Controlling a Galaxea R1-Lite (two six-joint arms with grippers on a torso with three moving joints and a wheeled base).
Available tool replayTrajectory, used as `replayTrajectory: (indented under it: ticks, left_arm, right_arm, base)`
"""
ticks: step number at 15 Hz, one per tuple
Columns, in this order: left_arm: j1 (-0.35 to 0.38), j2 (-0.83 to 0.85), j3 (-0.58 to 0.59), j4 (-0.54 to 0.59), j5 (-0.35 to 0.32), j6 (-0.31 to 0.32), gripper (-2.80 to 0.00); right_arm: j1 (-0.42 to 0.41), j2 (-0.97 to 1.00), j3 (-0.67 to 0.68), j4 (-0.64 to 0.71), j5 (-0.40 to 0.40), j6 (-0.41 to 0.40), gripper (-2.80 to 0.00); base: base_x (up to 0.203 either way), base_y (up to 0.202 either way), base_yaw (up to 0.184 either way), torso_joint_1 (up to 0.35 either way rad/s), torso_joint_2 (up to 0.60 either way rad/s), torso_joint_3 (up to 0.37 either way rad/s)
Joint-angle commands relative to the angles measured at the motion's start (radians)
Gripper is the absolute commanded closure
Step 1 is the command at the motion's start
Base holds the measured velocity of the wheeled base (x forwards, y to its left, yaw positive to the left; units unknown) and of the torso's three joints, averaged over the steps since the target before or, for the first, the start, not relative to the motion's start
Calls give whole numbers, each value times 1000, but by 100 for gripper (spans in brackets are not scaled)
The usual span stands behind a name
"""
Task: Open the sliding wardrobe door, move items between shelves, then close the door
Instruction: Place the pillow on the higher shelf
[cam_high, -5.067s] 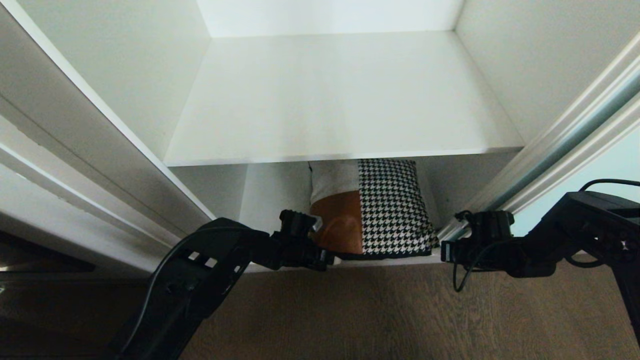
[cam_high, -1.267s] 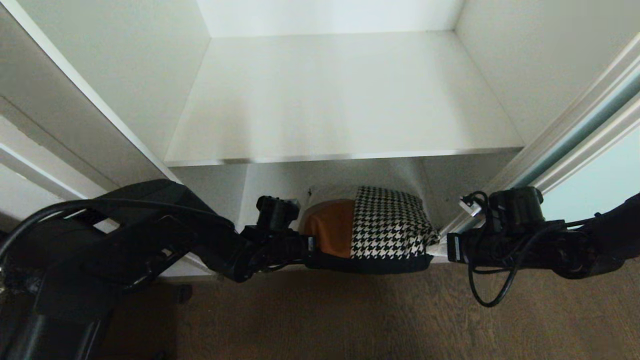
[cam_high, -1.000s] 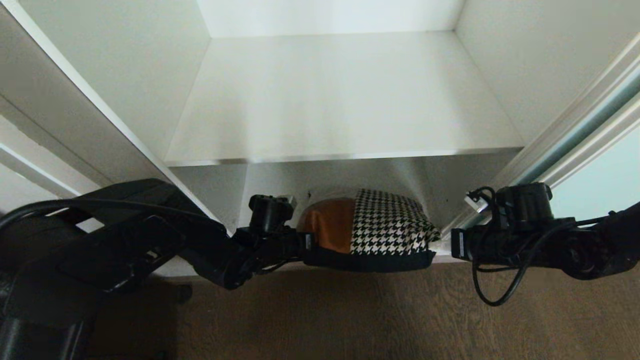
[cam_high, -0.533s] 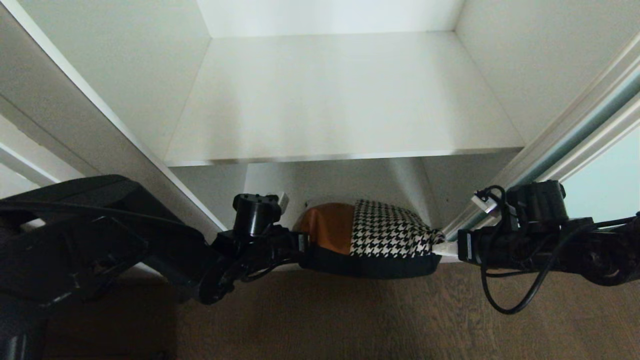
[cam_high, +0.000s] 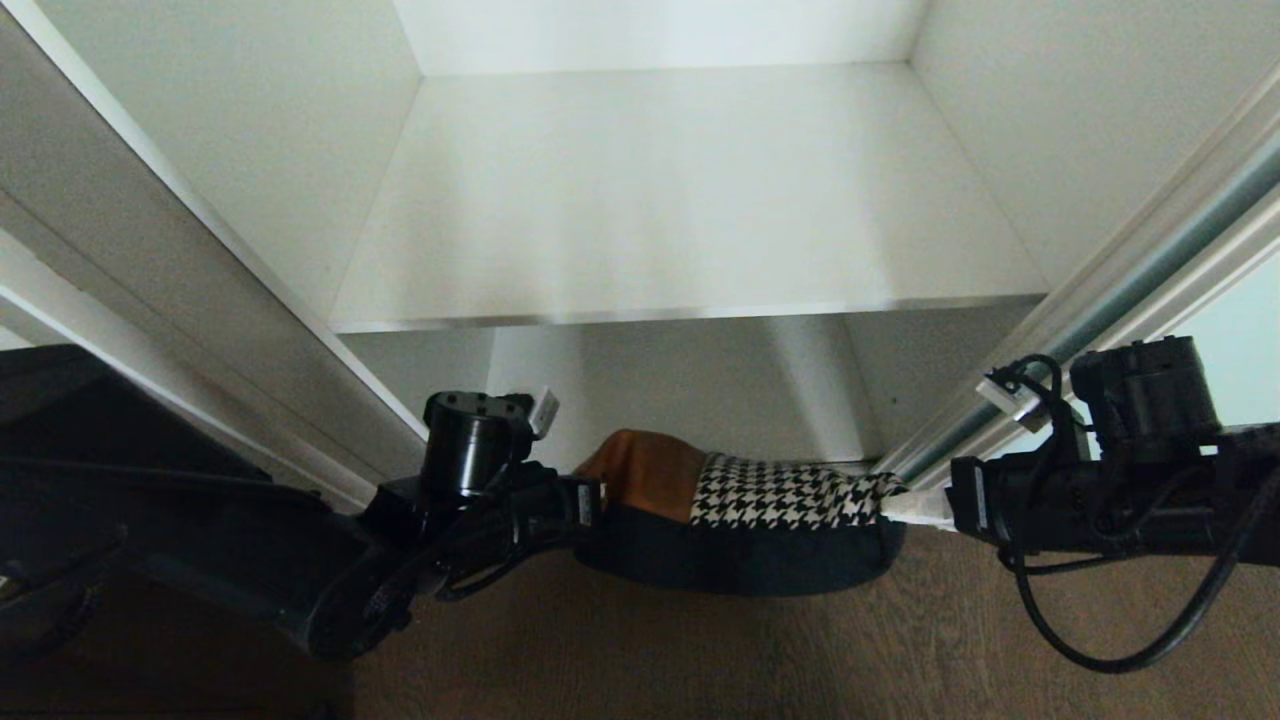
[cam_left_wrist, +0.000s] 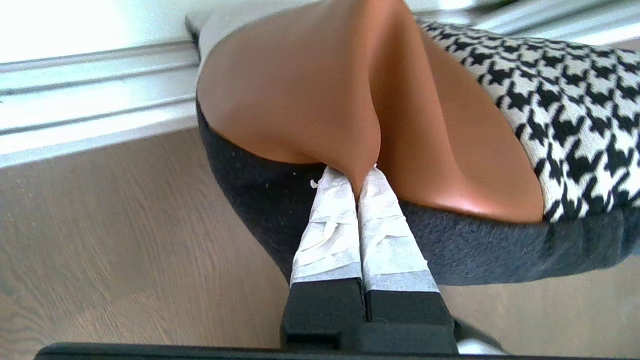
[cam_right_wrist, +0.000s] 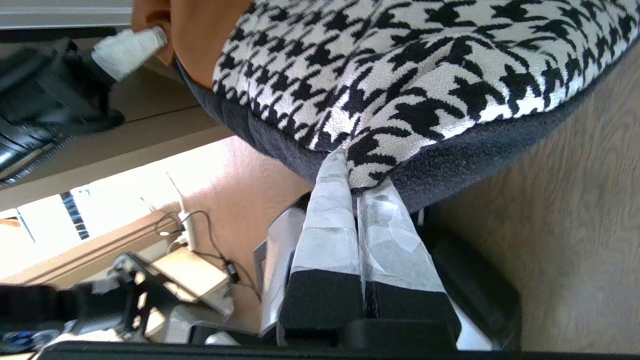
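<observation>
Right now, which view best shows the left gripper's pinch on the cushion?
The left wrist view: the left gripper is shut on a fold of the cushion at its tan patch. The head view shows the pinch side-on; the right wrist view catches only a taped fingertip.

This looks like a room in a home, most likely a bedroom, with a built-in white wardrobe (cam_high: 250, 130). Its plain white shelf (cam_high: 660, 200), the sliding door (cam_high: 1235, 345) of pale frosted glass in a silvery frame and the metal track (cam_left_wrist: 90, 105) along the bottom all fit such furniture. The floor (cam_high: 760, 650) is wood-look boards, a soft houndstooth cushion (cam_high: 770, 500) is a household thing, and the right wrist view also shows a cable with a plug (cam_right_wrist: 192, 225) near a wall.
</observation>
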Motion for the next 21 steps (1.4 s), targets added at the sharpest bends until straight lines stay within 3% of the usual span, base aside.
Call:
replayTrajectory:
  ticks: [1,4,11,21]
  left_arm:
    - [-30,-73,34,-1,12,-5,0]
    - [-60,-103,76,-6,54,-8,0]
    - [-65,-154,130,-8,58,-1,0]
    - [-62,-159,122,-8,59,0,0]
  right_arm:
    - [11,-80,18,12,4,31,0]
    - [18,-127,64,13,4,69,0]
    - [43,-200,84,26,4,122,0]
    - [46,-206,104,25,7,118,0]
  base:
    - [0,0,0,0,0,0]
    - [0,0,0,0,0,0]
    - [-10,0,0,1,0,0]
    - [-192,0,0,1,3,3]
